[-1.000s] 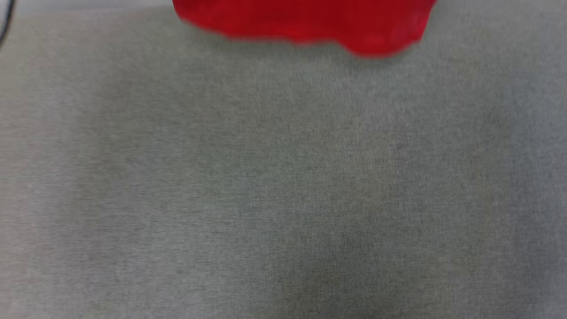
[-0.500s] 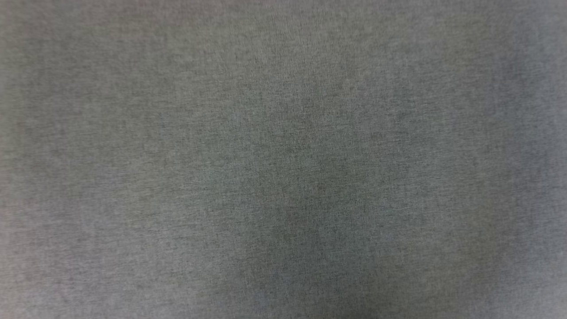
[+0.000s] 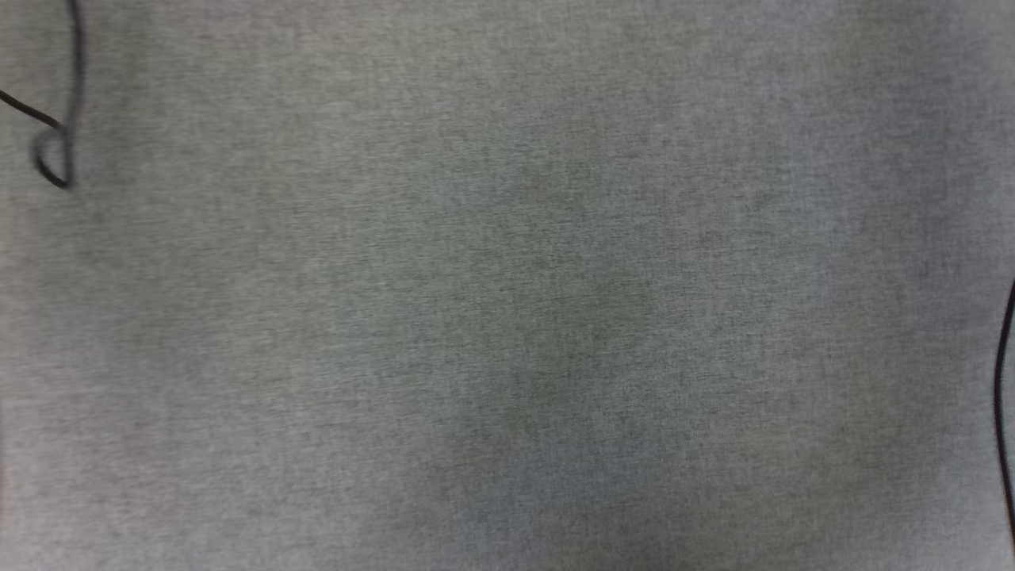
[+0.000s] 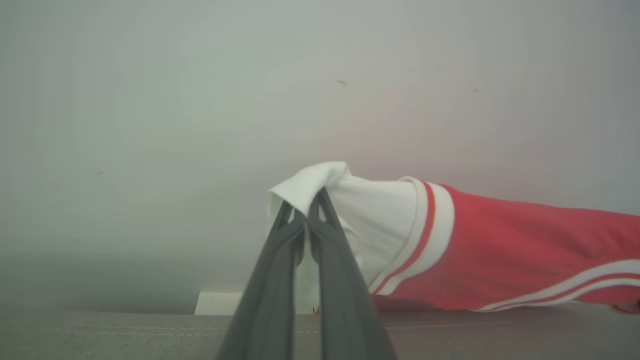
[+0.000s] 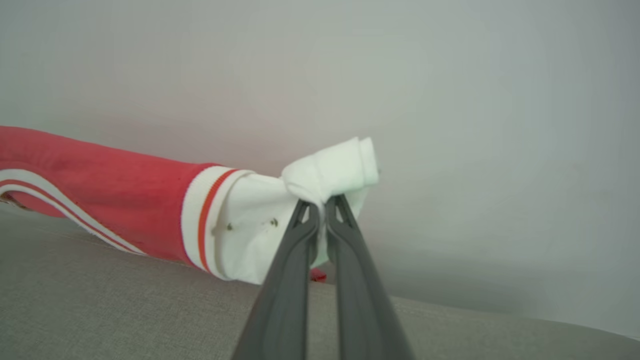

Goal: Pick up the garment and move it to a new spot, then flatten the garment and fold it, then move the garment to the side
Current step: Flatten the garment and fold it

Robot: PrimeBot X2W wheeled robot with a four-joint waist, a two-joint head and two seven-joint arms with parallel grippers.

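Note:
The garment is a red shirt with white sleeves edged in red stripes. In the left wrist view my left gripper is shut on a bunched white sleeve, and the red body stretches off to the right above the grey surface. In the right wrist view my right gripper is shut on the other white sleeve of the garment, whose red body runs off to the left, lifted above the grey cloth.
The head view looks down on plain grey fabric. A thin black cable loops at its upper left and another cable runs along the right edge. A pale wall stands behind the surface in both wrist views.
The head camera has shifted: the red garment at the top edge one second ago has left the head view, and black cables now show at the left and right edges.

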